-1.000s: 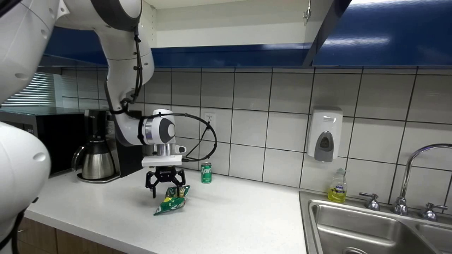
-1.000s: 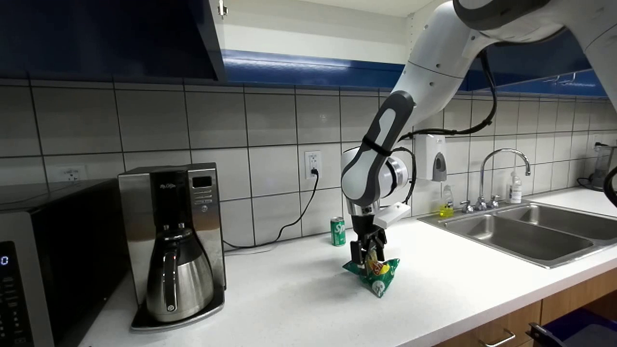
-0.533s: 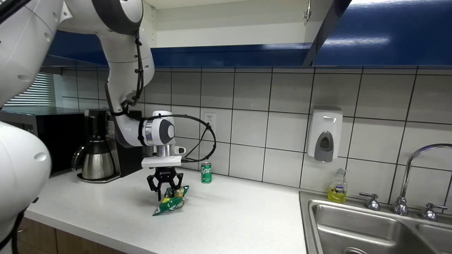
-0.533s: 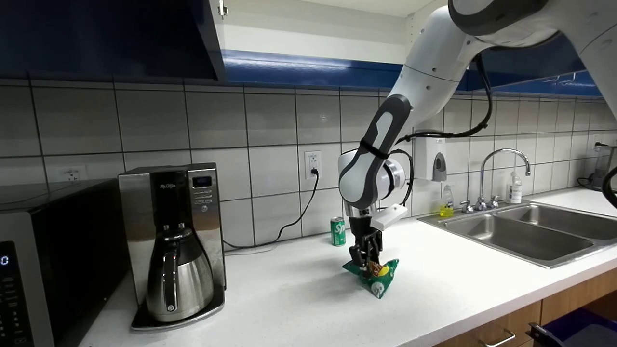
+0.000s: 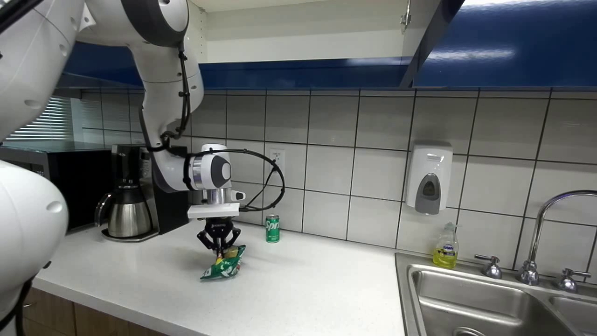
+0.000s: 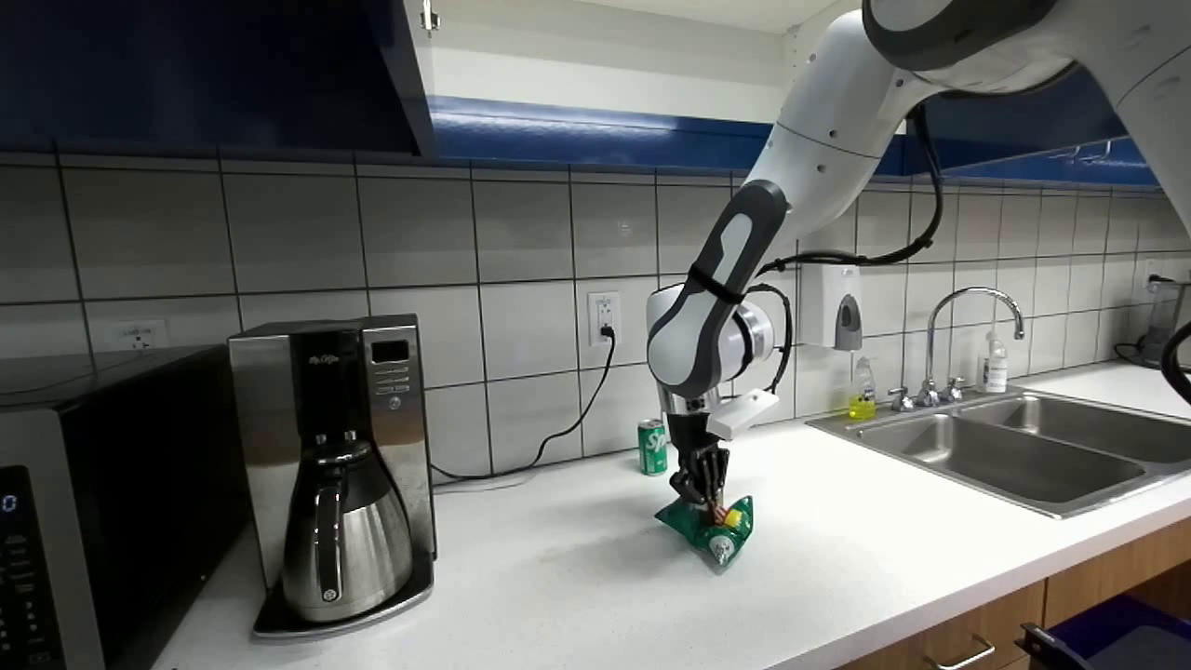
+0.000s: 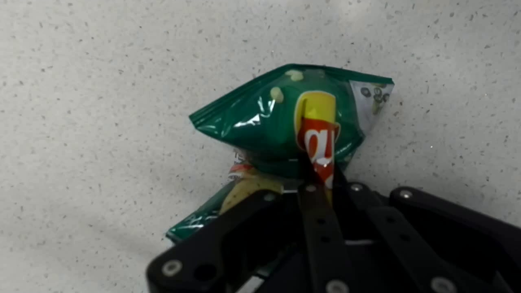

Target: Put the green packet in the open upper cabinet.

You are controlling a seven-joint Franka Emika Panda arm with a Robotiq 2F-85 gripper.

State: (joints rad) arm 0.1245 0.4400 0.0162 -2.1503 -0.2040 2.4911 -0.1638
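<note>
Your fingers (image 7: 319, 209) are gripping the packet (image 5: 226, 269), its foil bunching between them. You are holding it low at the counter (image 5: 317, 294), back from the front edge; whether it is touching is not showing clearly. The can (image 5: 272, 228) is standing near, toward the wall (image 5: 333, 168); open counter is stretching to the sink (image 5: 407, 298), well apart. The cabinet (image 5: 308, 39) is standing open above.

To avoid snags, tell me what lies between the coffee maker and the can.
A cord, seen in an exterior view: from behind the coffee maker it runs along the counter, then up to the outlet, short of the can.
</note>
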